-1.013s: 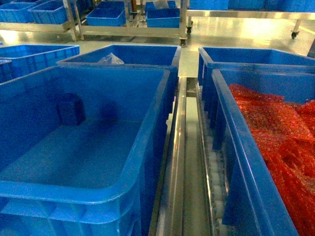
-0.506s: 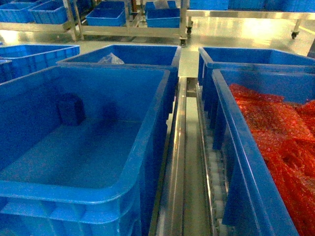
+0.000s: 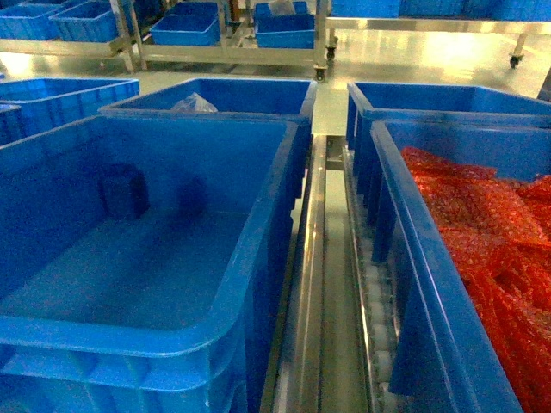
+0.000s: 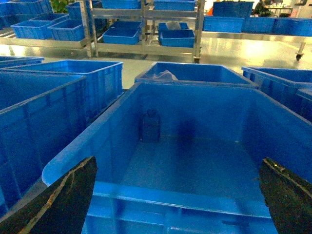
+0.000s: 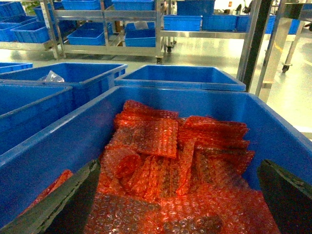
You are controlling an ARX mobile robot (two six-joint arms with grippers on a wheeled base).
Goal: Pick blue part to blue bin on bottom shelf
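Observation:
A large blue bin (image 3: 258,258) fills the left of the head view, standing on the bottom shelf, whose steel centre rail (image 3: 312,284) and white rollers (image 3: 379,301) run beside it. Inside the bin, against its far wall, stands a small dark blue part (image 3: 125,191). The left wrist view shows the same blue part (image 4: 151,126) deep in the blue bin (image 4: 97,146). My left gripper (image 4: 179,161) hangs open just before the bin's near rim, holding nothing. Over red bubble wrap (image 5: 165,165), my right gripper (image 5: 180,163) is open and empty. Neither gripper shows in the head view.
A second blue crate (image 3: 413,284) on the right holds the red bubble wrap (image 3: 491,232). More blue crates (image 3: 250,95) stand behind and to the left, one with a clear bag (image 3: 194,103). Steel racks with crates (image 3: 189,30) line the far side of the shiny floor.

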